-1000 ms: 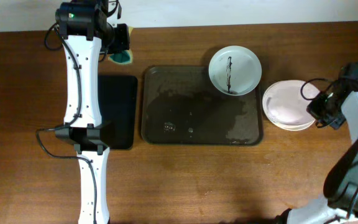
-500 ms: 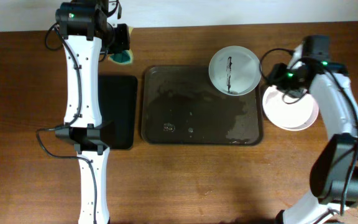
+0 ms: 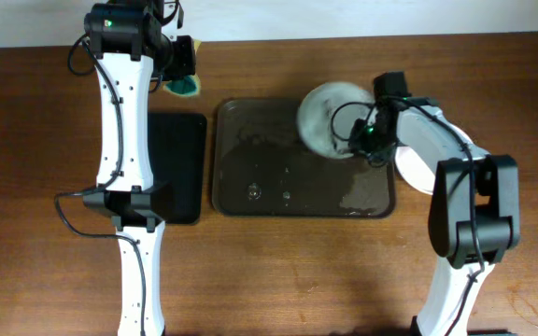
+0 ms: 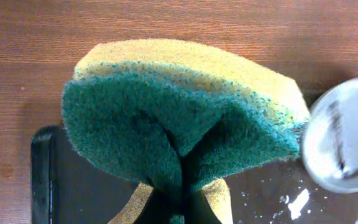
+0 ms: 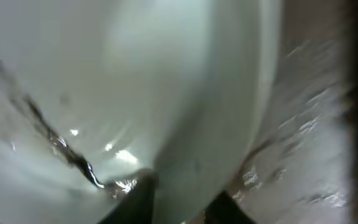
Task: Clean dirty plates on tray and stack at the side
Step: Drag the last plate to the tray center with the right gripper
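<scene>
A white plate with a dark streak sits tilted at the far right corner of the dark brown tray. My right gripper is closing on its right rim. In the right wrist view, my fingers straddle the rim of the plate, one inside and one outside. Two more plates are stacked right of the tray, partly hidden by my right arm. My left gripper is shut on a yellow-green sponge beyond the tray's far left corner. The plate also shows in the left wrist view.
A smaller black tray lies left of the brown tray, partly under my left arm. The brown tray is wet, with water patches at its right side; it also shows in the left wrist view and the right wrist view.
My right arm has swung left from beside the stacked plates onto the tray and put its fingers around the dirty plate's rim; the plate has shifted left and tilted. The left arm has not moved.
</scene>
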Available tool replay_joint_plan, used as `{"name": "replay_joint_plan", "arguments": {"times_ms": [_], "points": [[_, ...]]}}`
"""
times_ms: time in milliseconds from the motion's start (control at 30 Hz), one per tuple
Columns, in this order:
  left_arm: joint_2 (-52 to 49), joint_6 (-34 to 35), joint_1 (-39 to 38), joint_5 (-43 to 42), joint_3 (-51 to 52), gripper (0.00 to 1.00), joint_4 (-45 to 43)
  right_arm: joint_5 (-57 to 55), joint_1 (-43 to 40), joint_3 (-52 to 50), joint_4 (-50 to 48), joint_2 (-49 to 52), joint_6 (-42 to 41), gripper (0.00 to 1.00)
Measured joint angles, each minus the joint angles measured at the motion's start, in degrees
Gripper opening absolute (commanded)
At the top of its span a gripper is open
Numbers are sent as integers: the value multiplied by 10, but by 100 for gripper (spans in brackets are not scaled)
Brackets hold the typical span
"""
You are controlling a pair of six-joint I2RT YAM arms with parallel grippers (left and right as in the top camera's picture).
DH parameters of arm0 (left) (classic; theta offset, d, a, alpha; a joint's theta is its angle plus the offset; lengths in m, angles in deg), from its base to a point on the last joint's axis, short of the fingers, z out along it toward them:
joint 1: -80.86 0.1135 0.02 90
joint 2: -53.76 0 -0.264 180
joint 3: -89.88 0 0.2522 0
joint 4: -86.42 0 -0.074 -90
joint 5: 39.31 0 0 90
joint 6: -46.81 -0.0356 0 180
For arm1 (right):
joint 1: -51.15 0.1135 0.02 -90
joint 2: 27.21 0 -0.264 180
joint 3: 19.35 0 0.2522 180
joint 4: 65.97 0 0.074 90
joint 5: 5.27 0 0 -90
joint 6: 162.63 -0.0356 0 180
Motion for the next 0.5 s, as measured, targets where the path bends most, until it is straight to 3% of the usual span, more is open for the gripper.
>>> {"name": "replay_joint_plan", "arguments": {"times_ms": [133, 233, 300, 400, 500], "points": [[0, 0, 0, 0, 0, 0, 0, 44, 62, 2, 107, 0, 15, 24], [0, 0, 0, 0, 0, 0, 0, 60, 97, 13, 185, 1, 36, 51], [0, 0, 0, 0, 0, 0, 0, 64, 110, 25, 199, 0, 58, 63], [0, 0, 0, 0, 0, 0, 0, 30, 102, 67, 174, 0, 115, 67], [0, 0, 0, 0, 0, 0, 0, 4, 92, 77, 107, -2, 186, 63]]}}
